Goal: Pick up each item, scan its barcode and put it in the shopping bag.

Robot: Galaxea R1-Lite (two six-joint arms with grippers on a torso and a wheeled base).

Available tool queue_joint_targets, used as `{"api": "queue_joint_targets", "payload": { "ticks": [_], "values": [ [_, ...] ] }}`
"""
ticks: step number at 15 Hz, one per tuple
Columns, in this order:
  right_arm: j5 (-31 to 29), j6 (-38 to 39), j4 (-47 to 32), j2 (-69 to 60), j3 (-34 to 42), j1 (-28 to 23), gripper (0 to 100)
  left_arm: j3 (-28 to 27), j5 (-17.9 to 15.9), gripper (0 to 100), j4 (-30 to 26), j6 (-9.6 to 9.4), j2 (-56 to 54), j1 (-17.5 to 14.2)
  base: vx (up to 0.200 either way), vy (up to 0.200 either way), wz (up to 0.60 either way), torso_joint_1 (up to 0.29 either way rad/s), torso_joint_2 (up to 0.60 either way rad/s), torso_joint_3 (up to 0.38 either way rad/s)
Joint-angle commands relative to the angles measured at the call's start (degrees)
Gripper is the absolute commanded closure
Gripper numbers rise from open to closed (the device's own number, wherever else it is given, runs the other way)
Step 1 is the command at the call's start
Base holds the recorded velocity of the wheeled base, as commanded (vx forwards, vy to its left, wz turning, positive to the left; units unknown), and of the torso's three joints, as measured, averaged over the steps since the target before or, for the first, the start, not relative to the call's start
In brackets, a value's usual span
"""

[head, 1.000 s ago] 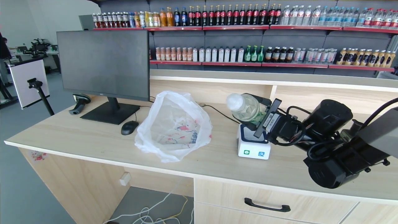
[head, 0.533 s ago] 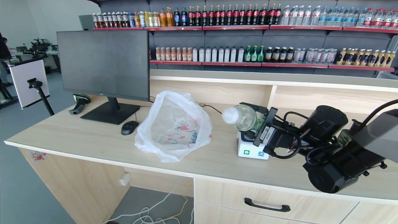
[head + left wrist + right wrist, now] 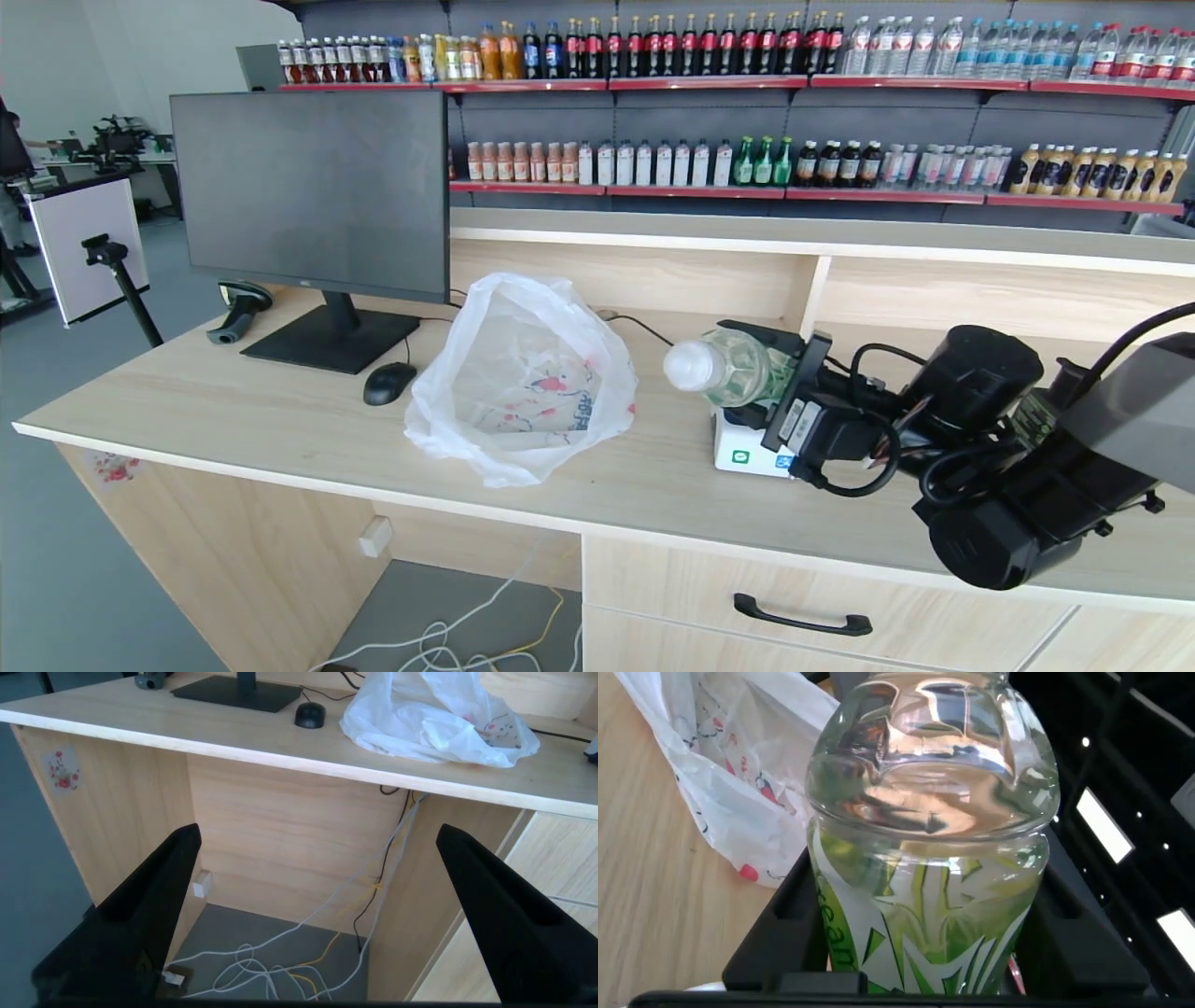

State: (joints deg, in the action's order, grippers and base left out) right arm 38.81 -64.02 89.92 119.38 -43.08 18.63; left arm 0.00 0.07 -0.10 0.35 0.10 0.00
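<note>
Left pincer (image 3: 318, 915) hung low in front of the counter (image 3: 187, 728), spread wide with nothing in it. Right pincer (image 3: 752, 369) was clamped on a water bottle (image 3: 709, 362) held sideways over the white scanner box (image 3: 742, 455), cap pointing at the shopping bag (image 3: 523, 383) nearby. Right wrist view gave the green label (image 3: 906, 943) close up, and head view had the monitor (image 3: 313, 187) behind.

The right arm (image 3: 980, 373) is black, with cylindrical joints and looped cables. Beside the scanner box (image 3: 742, 457) its wrist bears white labels.
</note>
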Motion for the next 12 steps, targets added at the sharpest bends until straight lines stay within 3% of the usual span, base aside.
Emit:
{"api": "queue_joint_targets", "payload": {
  "ticks": [1,12],
  "values": [
    [0.21,-0.22,0.08,0.06,0.02,0.09,100,0.0,0.01,0,0.01,0.0,-0.01,0.0,0.0,0.0,0.0,0.0,0.0,0.0],
    [0.3,-1.98,0.08,0.76,0.02,0.71,100,0.0,0.01,0,0.01,0.0,-0.01,0.0,0.0,0.0,0.0,0.0,0.0,0.0]
  ]
}}
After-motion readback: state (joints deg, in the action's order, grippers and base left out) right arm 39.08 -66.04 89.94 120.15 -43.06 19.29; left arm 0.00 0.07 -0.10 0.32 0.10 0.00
